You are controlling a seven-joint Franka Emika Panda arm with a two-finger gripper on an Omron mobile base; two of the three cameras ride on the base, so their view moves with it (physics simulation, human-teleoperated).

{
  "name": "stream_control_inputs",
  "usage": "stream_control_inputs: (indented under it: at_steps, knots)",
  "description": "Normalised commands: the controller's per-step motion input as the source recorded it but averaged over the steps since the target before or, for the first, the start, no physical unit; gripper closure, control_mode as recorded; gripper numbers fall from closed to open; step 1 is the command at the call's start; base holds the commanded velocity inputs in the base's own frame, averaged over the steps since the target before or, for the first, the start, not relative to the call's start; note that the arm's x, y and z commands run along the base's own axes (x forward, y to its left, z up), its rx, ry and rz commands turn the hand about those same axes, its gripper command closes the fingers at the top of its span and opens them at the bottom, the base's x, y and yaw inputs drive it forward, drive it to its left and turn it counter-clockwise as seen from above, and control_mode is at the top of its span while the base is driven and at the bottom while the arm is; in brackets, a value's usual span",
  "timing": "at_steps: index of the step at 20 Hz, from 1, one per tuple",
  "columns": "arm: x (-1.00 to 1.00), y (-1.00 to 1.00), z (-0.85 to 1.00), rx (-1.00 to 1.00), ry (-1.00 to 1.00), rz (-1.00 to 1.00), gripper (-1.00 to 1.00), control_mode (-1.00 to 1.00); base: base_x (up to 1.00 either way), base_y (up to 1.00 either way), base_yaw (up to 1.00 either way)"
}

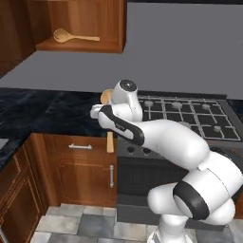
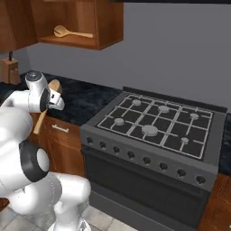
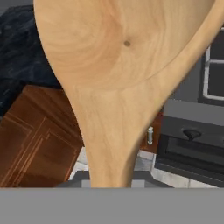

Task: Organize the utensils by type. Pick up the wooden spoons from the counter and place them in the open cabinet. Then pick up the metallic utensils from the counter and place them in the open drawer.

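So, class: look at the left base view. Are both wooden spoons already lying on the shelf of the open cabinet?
No. One wooden spoon lies on the shelf of the open cabinet; the second spoon is held by the gripper above the counter edge.

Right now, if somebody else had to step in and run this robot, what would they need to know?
Gripper: shut on the second wooden spoon, held up in front of the counter, bowl up, handle hanging down past the base cabinets.
Done: the first wooden spoon already lies on the shelf of the open cabinet, up and to the left of the stove.
Left: lift the held spoon up onto that shelf beside the first. After that, the metal forks must go into the drawer; these views show neither the forks nor the drawer.
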Motion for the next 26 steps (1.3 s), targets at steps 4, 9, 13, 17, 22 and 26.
stream_control_inputs:
  at_steps: [4, 9, 13, 17, 22, 26]
  knots:
    - [0.0, 0.0, 0.0, 0.0, 0.0, 0.0, 1.0, 1.0, 0.74, 0.53, -0.49]
    - [0.0, 0.0, 0.0, 0.0, 0.0, 0.0, 1.0, 1.0, 0.45, 0.64, -0.5]
    - [0.0, 0.0, 0.0, 0.0, 0.0, 0.0, 1.0, 1.0, 0.25, 0.87, -0.32]
    - [0.0, 0.0, 0.0, 0.0, 0.0, 0.0, 1.0, 1.0, 0.19, 0.76, -0.16]
    - [0.0, 0.0, 0.0, 0.0, 0.0, 0.0, 1.0, 1.0, 0.62, 0.39, -0.06]
    - [0.0, 0.0, 0.0, 0.0, 0.0, 0.0, 1.0, 1.0, 0.61, 0.33, 0.0]
